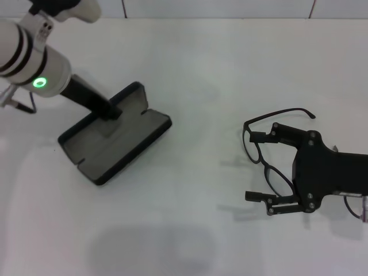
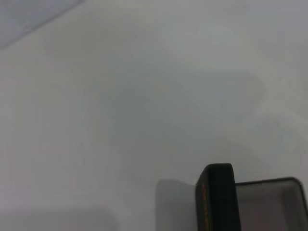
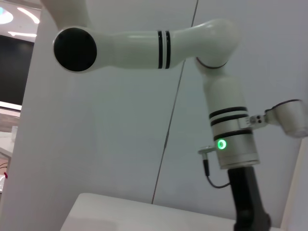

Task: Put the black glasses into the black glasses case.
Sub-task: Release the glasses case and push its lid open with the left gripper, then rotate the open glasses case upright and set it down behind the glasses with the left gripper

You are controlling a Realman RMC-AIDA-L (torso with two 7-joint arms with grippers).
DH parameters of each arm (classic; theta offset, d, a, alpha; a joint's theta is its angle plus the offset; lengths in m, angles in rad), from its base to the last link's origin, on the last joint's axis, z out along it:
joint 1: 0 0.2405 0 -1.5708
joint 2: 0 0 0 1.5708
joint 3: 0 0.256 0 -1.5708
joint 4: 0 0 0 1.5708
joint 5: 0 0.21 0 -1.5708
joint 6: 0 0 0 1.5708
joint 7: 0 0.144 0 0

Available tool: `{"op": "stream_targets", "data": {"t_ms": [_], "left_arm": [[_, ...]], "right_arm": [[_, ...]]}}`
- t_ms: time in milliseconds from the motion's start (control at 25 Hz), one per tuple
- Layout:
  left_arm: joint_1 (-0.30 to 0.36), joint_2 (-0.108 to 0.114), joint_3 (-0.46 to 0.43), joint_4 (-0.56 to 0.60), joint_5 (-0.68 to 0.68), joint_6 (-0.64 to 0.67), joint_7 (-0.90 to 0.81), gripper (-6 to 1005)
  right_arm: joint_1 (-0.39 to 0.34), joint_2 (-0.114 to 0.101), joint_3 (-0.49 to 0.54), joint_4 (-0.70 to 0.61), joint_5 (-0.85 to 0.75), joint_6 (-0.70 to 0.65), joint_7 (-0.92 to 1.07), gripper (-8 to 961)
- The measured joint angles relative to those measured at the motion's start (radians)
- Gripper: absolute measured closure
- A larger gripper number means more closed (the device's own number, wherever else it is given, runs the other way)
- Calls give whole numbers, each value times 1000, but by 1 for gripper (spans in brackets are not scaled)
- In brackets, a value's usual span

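Nearest, the right gripper (image 1: 260,168) hovers well above the thin black-framed glasses (image 1: 265,150) with jaws wide, holding nothing; light, fragile, best pinched at the bridge, well apart from the open black hinged case (image 1: 115,138), where the left gripper (image 1: 112,112) is moving, its jaws hidden.

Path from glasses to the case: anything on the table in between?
Nothing visible. Bare table lies between the black glasses and the open black glasses case. The right pincer hovers well above the glasses; the left pincer is at the case lid, away from that path.
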Motion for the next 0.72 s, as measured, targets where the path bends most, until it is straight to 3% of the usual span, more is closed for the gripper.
{"op": "stream_targets", "data": {"t_ms": [120,320,560,720], "left_arm": [[-22,-1,39,20,5,-22,4,796],[-56,-1,163,21,-10,-110,94,781],[-123,-3,218,-42,-137,-154,307,763],[-176,-4,269,-125,-159,-185,356,751]], "right_arm": [[-1,0,-1,1,0,-1,-3,68],[-10,0,-2,3,-1,-2,-11,68],[-19,2,-4,17,3,-3,-30,68],[-29,3,-3,17,4,-4,-31,68]]}}
